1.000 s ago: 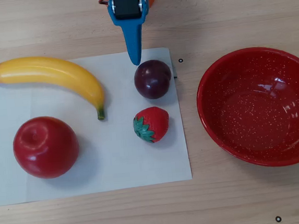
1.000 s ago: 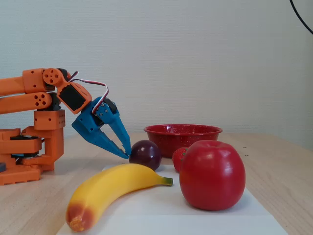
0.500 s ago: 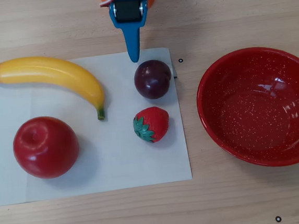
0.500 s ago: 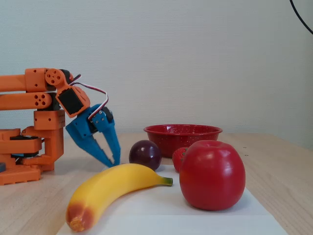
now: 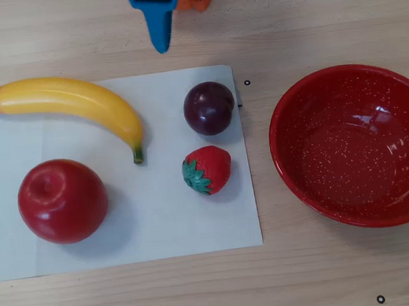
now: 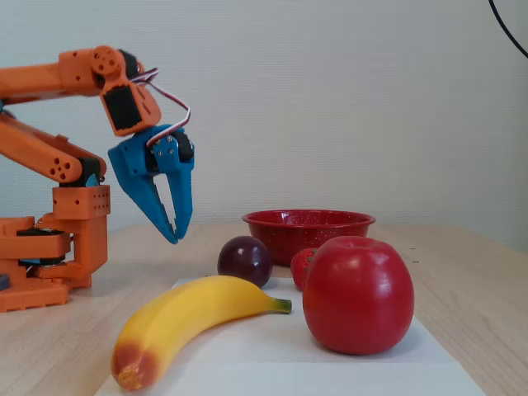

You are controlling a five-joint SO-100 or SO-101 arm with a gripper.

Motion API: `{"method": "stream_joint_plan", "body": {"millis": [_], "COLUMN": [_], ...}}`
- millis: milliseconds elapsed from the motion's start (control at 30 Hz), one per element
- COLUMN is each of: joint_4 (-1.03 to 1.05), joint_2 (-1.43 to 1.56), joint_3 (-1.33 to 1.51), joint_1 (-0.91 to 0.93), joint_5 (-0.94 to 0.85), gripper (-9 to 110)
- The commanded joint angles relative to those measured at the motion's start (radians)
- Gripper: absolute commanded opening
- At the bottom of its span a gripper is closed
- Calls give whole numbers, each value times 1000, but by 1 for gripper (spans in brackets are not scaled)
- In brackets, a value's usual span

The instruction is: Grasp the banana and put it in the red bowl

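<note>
Pale wood table (image 5: pixel 307 15) under a plain off-white wall carries a white paper sheet (image 5: pixel 161 228) laid with toy fruit, seen from overhead and from a low fixed camera. On that sheet the banana (image 5: pixel 71 104) lies flat, curving from its reddish tip at the sheet's 10 o'clock corner down to a dark stem near the middle; nothing touches it. At about 7 o'clock on the sheet, just below the banana, sits a red apple (image 5: pixel 62 200). A dark plum (image 5: pixel 209 108) stands at the sheet's 1 o'clock edge, with a strawberry (image 5: pixel 207 170) close beneath it at 3 o'clock. Off the paper, at 3 o'clock in the overhead view, the red bowl (image 5: pixel 292 167) rests on bare wood, speckled and holding nothing. At 12 o'clock in that view the blue gripper (image 5: pixel 160 46) pokes in from the top edge, beyond the paper's far side and apart from every fruit. From the fixed camera the gripper (image 6: pixel 178 234) hangs in the air, tips pointing down, above the table and well clear of the banana (image 6: pixel 186 318); its two fingers (image 6: pixel 152 198) stand slightly parted with a narrow gap between them, gripping nothing. The orange arm (image 6: pixel 58 157) rises from its base at the 9 o'clock side.
</note>
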Motion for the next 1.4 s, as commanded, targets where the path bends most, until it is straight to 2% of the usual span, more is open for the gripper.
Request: {"method": "stream_joint_plan", "body": {"millis": [0, 433, 800, 1200, 1367], "joint_4": [29, 146, 150, 126, 132], "joint_2": [-77, -449, -660, -804, -841], "joint_3": [-183, -575, -699, -782, -813], "joint_1": [-37, -204, -350, -433, -454], "joint_5": [26, 179, 245, 328, 371], "gripper": [0, 0, 1, 17, 32]}}
